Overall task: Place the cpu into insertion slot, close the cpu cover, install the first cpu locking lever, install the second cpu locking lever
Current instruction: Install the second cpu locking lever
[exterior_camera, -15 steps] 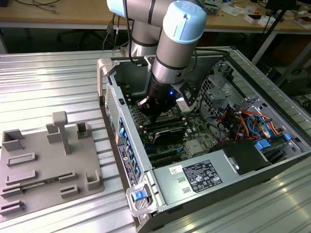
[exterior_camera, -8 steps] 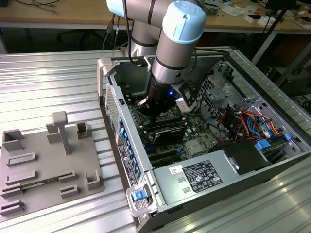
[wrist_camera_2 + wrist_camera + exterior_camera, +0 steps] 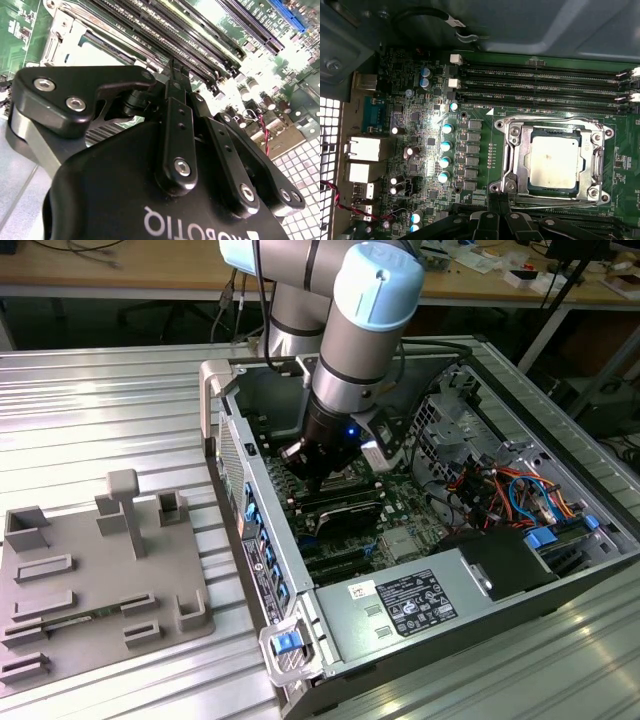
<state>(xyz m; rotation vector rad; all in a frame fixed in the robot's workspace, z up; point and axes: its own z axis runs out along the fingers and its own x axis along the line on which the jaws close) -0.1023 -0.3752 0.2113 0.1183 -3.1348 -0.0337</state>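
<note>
Silver metal shines in the first wrist view, where the cpu [image 3: 554,162] lies flat in the insertion slot [image 3: 555,134] on the green board [image 3: 420,120]. The cpu cover [image 3: 512,155] sits down around the chip, and the chip's grey top shows through the square window. Thin metal locking levers [image 3: 547,119] run along the edges of the cover.

The jaws [image 3: 497,207] hang just beside the socket, near the edge where a lever runs. The black fingers [image 3: 495,215] look pressed close together with nothing between them. They do not touch the chip. In the second wrist view the jaws [image 3: 176,75] end in a thin closed tip over the board, near the long black memory slots [image 3: 200,35].

In the exterior view the arm [image 3: 360,330] reaches down into the open computer case [image 3: 400,610], which lies on a ribbed metal table [image 3: 100,400]. The jaws [image 3: 318,480] are low over the board. A grey tray [image 3: 90,580] with small holders rests on the table at the exterior view's left, well apart from the case.
</note>
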